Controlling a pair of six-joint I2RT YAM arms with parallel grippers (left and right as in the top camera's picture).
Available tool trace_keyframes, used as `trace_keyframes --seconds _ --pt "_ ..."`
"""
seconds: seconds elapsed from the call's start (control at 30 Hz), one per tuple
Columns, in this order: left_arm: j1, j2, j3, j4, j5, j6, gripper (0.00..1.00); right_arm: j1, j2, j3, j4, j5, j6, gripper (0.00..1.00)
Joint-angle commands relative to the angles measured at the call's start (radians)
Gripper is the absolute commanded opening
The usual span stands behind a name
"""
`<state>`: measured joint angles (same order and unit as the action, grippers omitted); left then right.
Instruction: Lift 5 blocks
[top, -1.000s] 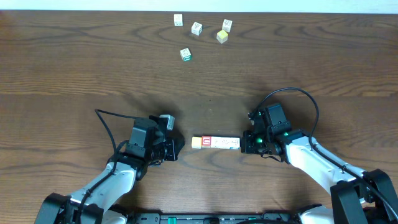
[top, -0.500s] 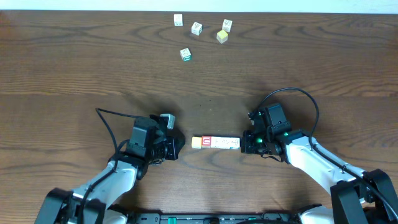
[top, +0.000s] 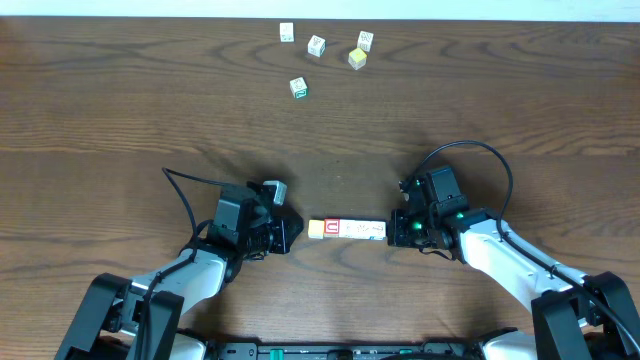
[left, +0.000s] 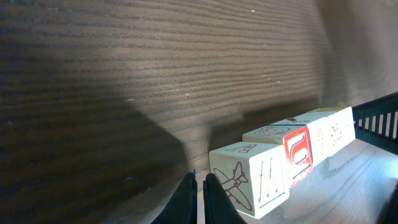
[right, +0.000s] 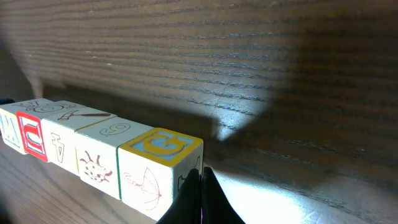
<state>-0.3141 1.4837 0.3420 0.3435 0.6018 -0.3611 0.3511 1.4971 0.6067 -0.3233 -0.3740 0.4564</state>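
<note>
Left end effector (top: 289, 232), right end effector (top: 392, 230); between, 5 picture-faced blocks (top: 347, 229).

The left gripper (left: 199, 186) has its jaws pressed together above the wooden table (left: 124, 74); the row of blocks (left: 311, 140) begins just right of them, aeroplane-marked cube (left: 245, 180) nearest, red-bordered cube (left: 297, 152) beyond it

White forearm shells (top: 497, 256), black wrist housings (top: 234, 216), looping black cables (top: 478, 147).

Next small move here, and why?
Probably ease the left end effector inward until it meets the row of blocks. Both are shut; the right end effector sits at its end, while a small gap shows at the left end.
</note>
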Motion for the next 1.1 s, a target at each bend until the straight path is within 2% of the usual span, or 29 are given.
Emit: trace_keyframes --seconds 0.0,0.5,0.63,0.83,1.07 --pt "0.007 0.008 0.019 0.0 0.02 0.008 0.07 0.017 0.007 0.015 0.002 -0.008 0.011 0.01" --pt "0.001 0.009 0.029 -0.07 0.047 -0.045 0.07 0.017 0.007 0.015 -0.001 -0.008 0.011 0.01" --pt "0.001 0.009 0.113 -0.212 0.053 -0.03 0.07 0.017 0.007 0.015 -0.006 -0.008 0.011 0.01" --pt "0.002 0.009 0.25 -0.486 -0.013 0.09 0.07 0.017 0.007 0.014 -0.011 -0.008 0.01 0.01" --pt "0.012 0.009 0.262 -0.534 -0.008 0.122 0.07 0.017 0.007 0.014 -0.011 -0.008 0.01 0.01"
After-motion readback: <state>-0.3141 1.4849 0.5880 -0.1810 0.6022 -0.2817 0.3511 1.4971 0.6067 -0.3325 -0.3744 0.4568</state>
